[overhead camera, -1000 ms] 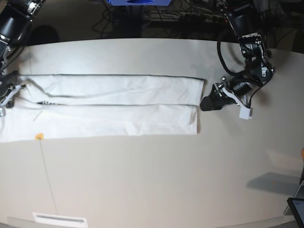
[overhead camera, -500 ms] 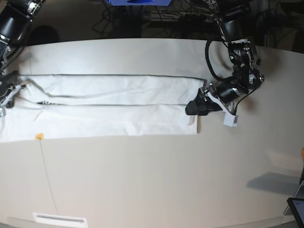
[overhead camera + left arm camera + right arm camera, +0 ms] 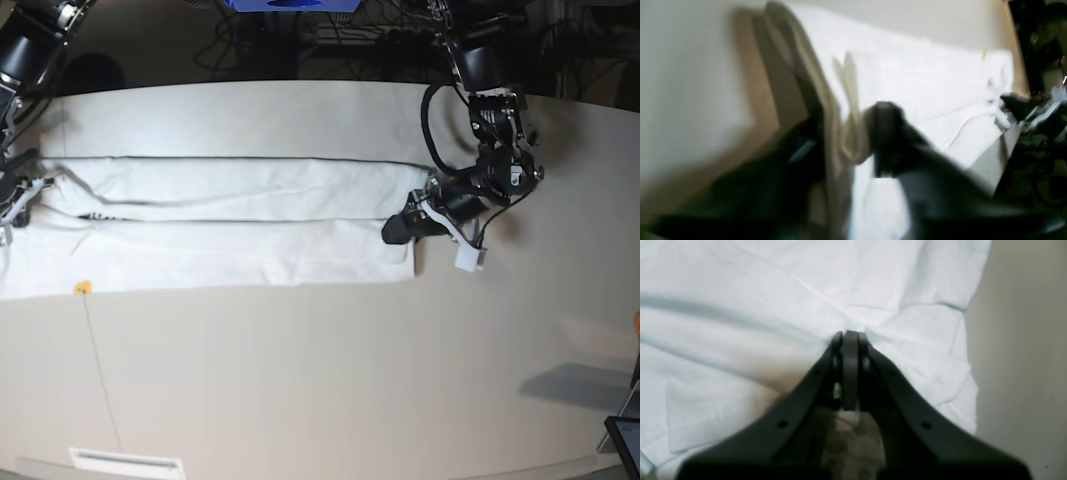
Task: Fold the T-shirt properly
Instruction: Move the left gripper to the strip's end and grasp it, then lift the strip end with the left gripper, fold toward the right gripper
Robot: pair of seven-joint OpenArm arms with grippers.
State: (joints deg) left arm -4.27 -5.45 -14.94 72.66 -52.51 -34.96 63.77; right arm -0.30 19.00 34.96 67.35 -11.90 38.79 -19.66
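Across the far half of the table (image 3: pixel 320 380) the T-shirt (image 3: pixel 230 225) lies plain white side up, folded into a long horizontal band with two lengthwise flaps meeting along a dark seam line through the middle; its left end runs to the left edge of the base view, its right end stops square. At that right end the left gripper (image 3: pixel 397 229) sits over the cloth where the two flaps meet, arm coming in from the far right. Left wrist view, blurred: folded layers of the shirt edge stand between the two dark fingers (image 3: pixel 888 133), jaws narrowed around them; whether they are actually pinching the cloth I cannot tell. At the left end the right gripper (image 3: pixel 18 200) rests on the shirt near its far corner; in the right wrist view its fingers (image 3: pixel 850 350) are pressed together with wrinkles of white fabric gathered at the tips, so it is clamped on the T-shirt. A small orange marker (image 3: pixel 82 288) lies at the near left edge of the cloth
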